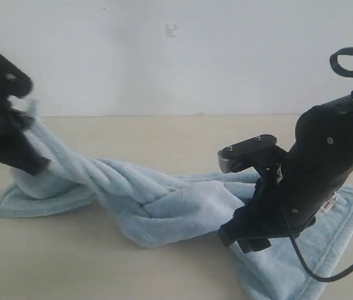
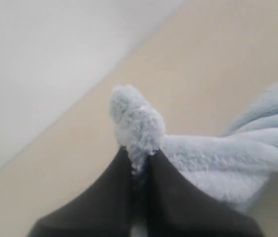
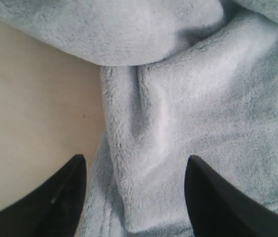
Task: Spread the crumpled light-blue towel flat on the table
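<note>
The black left gripper (image 2: 138, 157) is raised at the left side of the wide pale beige matte table (image 1: 164, 134). Its two dark fingers (image 2: 104, 197) are pressed together on a tuft of the large pale light-blue fluffy terry towel (image 1: 164, 200), and that end is held clear of the tabletop. The black right gripper (image 3: 135, 163) points downward over the towel's right portion. Its fingers are well apart, with a soft fold of cloth lying between them; whether the tips touch the cloth cannot be determined. The towel is not flat. It runs from the lifted left end down across the table's middle in a twisted, rope-like band of folds, then widens to a flatter section at the right, where the stitched hem border (image 1: 350, 215) shows. A second hemmed part rests on the table below the left gripper.
</note>
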Available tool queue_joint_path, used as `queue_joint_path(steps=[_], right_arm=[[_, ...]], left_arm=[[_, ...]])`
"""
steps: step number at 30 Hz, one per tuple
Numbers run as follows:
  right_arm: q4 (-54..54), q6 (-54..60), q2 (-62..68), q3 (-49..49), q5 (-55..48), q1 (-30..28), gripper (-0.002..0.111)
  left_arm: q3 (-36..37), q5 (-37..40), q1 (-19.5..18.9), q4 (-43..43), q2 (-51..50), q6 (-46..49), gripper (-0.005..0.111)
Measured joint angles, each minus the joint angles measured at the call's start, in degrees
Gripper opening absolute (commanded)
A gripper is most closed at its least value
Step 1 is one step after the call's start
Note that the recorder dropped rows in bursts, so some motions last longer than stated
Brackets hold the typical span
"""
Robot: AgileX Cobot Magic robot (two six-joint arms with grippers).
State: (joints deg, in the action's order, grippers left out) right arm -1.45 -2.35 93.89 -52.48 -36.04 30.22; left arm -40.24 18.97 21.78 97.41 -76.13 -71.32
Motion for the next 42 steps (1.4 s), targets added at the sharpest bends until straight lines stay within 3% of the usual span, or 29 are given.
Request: queue_joint_path(steps=[2, 4, 11, 17, 26, 28, 31, 36, 39, 42], right_arm=[[0.1, 0.0, 0.0, 0.0, 0.0, 0.0, 0.057], [0.1, 0.0, 0.0, 0.0, 0.3, 0.0, 0.057], [0.5, 2.4, 0.0, 0.0, -4.5, 0.0, 0.057], [0.6, 6.2, 0.0, 0.0, -16.0, 0.0, 0.057], [3.2, 5.5, 0.0, 0.0, -12.3, 0.0, 0.057], [7.0, 2.4, 0.2, 0.0, -9.3, 0.0, 0.057], [14.2, -5.6, 1.2, 0.0, -6.1, -0.9, 0.057], [15.9, -10.7, 2.2, 0.0, -4.0, -9.2, 0.057], [10.1, -8.0, 2.2, 0.0, -3.1, -14.9, 0.057], [0.7, 0.6, 2.2, 0.0, -2.6, -17.1, 0.057]], left_arm=[[1.4, 7.8, 0.0, -3.6, 3.4, 2.0, 0.004], [2.8, 10.7, -0.1, -8.5, 5.9, 4.1, 0.004], [9.0, 6.9, -0.1, -21.8, 8.5, 13.2, 0.004], [10.6, 4.8, -0.1, -22.8, 8.5, 15.2, 0.004], [10.7, -3.4, -0.1, -18.4, 8.5, 15.5, 0.005], [10.7, -2.4, -0.1, -17.5, 8.0, 15.5, 0.012], [10.7, 0.4, -0.1, -17.4, 5.8, 15.5, 0.031], [10.7, 2.7, -0.1, -17.3, 2.5, 15.5, 0.063], [9.6, 1.6, -0.1, -17.1, 2.2, 15.5, 0.065], [8.2, 0.0, -0.1, -16.9, 2.2, 15.5, 0.065]])
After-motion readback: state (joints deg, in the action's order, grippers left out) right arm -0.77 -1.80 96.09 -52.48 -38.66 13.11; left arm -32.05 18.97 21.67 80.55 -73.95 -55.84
